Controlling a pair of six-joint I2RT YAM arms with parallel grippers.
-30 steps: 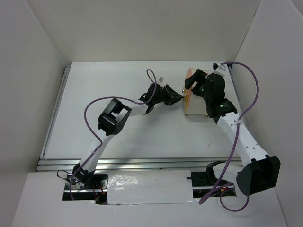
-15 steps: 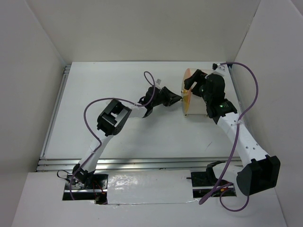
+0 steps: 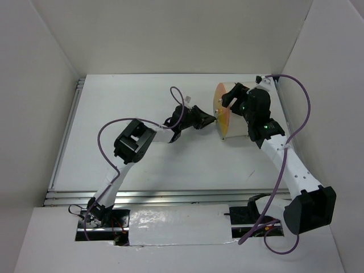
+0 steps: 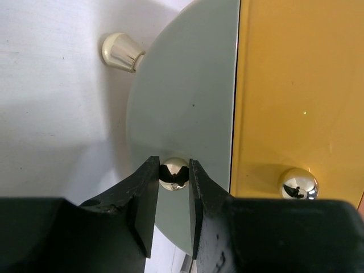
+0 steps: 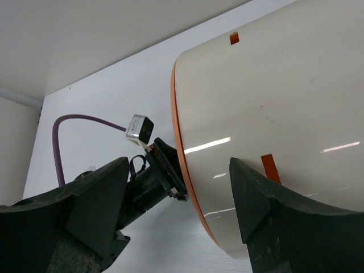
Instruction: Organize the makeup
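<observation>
A white tabletop [image 3: 114, 142] spreads beneath both arms. The left claw [image 4: 173, 169] pinches a shiny round knob [image 4: 174, 176] on the pale end face of the cream container [image 5: 256, 102], which lies on its side. The right claw [image 5: 177, 168] is open over the container's body. The makeup is out of sight. White walls [image 3: 170, 34] rise behind.

A white tabletop [image 3: 114, 102] stands boxed in by plain white panels: a back wall [image 3: 170, 34], a left wall [image 3: 28, 114] and a right wall [image 3: 335, 85]. Grey metal rails [image 3: 170, 196] run along its near edge and left side. The light is even and the shadows are soft.
</observation>
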